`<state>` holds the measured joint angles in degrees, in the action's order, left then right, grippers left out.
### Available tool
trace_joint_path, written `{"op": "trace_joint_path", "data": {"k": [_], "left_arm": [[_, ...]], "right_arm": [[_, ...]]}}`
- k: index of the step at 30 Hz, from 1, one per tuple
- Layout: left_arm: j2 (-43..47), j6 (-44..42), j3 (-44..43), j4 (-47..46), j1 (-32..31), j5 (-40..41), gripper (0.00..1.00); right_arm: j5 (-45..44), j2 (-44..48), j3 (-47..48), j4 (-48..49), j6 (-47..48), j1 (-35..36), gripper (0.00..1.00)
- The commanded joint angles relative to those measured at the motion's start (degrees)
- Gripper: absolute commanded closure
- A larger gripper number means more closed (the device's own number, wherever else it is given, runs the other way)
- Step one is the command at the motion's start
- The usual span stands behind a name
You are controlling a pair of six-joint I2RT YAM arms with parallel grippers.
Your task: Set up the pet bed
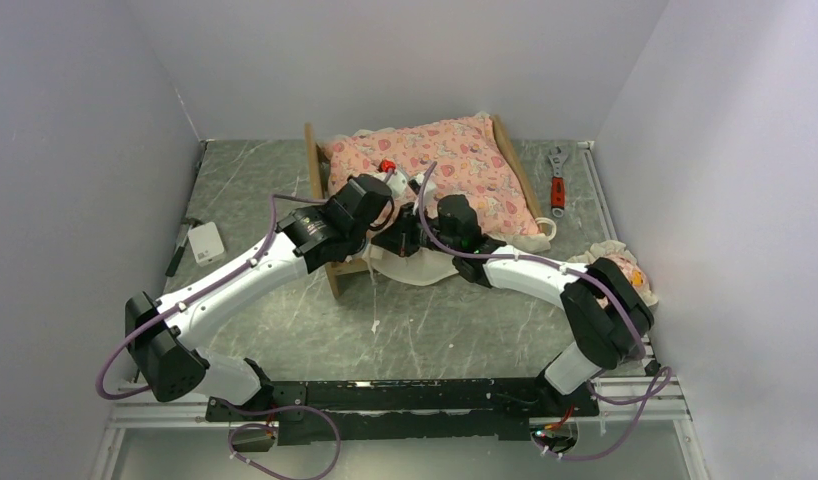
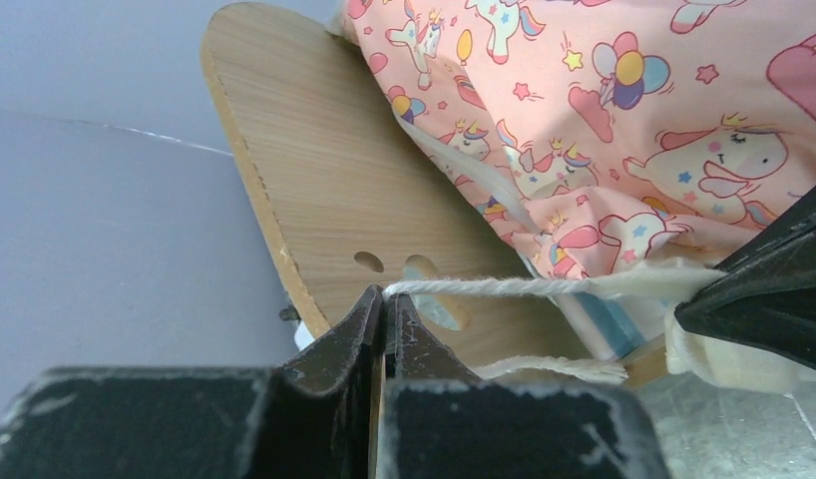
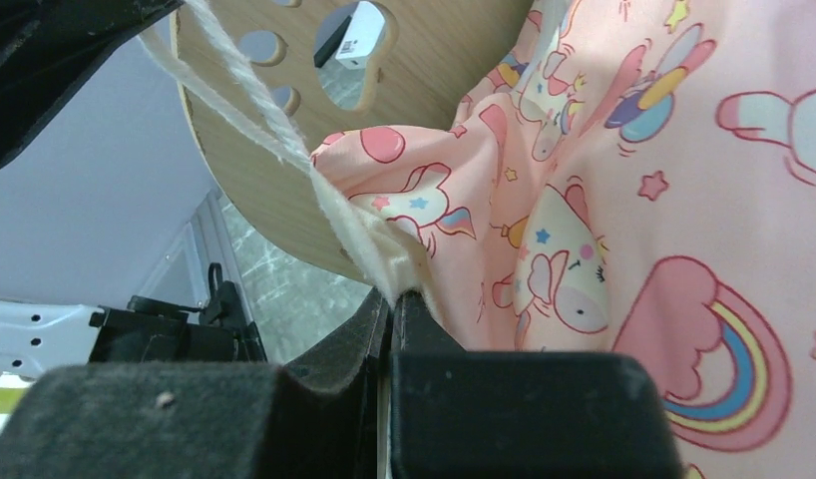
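Top external shows me the pet bed (image 1: pixel 315 170) at the back middle of the surface (image 1: pixel 435 320), its frame angled, with the pink mattress (image 1: pixel 455 165) lying in it. Both arms reach in to the bed's near left corner, by the headboard. A wrench (image 1: pixel 557 185) lies to the right of the bed, a small white box (image 1: pixel 207 243) sits well to its left, and a frilled pillow (image 1: pixel 640 282) rests by the right arm's elbow. On the left wrist view, my left fingers (image 2: pixel 369 314) are pinched together on a white string (image 2: pixel 504 287), which runs taut past the wooden headboard (image 2: pixel 314 170) toward the mattress (image 2: pixel 604 130). On the right wrist view, my right fingers (image 3: pixel 376 319) are clamped on the cream edge of the mattress (image 3: pixel 633 200) where the string (image 3: pixel 254 110) starts, just in front of the headboard (image 3: pixel 254 190).
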<state>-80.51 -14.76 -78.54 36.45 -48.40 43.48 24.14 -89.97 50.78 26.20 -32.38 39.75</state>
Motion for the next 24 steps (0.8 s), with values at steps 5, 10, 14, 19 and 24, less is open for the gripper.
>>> {"op": "trace_joint_path", "data": {"k": [5,10,14,19,24], "left_arm": [[2.2,-10.0,1.2,-5.8,0.2,7.2,0.93],[2.2,-12.6,1.1,-6.5,-0.1,7.6,0.92],[2.6,-6.5,1.2,-1.2,-0.2,5.6,0.88],[3.8,2.1,3.8,5.0,-0.2,3.6,0.73],[4.9,8.6,2.0,11.0,-0.3,1.8,0.46]], "right_arm": [[1.4,-2.9,2.6,-1.1,1.3,1.8,1.00],[1.6,-3.7,3.0,-1.1,1.1,2.4,1.00],[1.5,-3.9,3.1,-1.1,1.1,2.6,1.00],[1.7,-4.1,3.0,-1.1,1.1,2.7,1.00],[1.6,-4.0,3.0,-1.2,1.3,2.8,1.00]]}}
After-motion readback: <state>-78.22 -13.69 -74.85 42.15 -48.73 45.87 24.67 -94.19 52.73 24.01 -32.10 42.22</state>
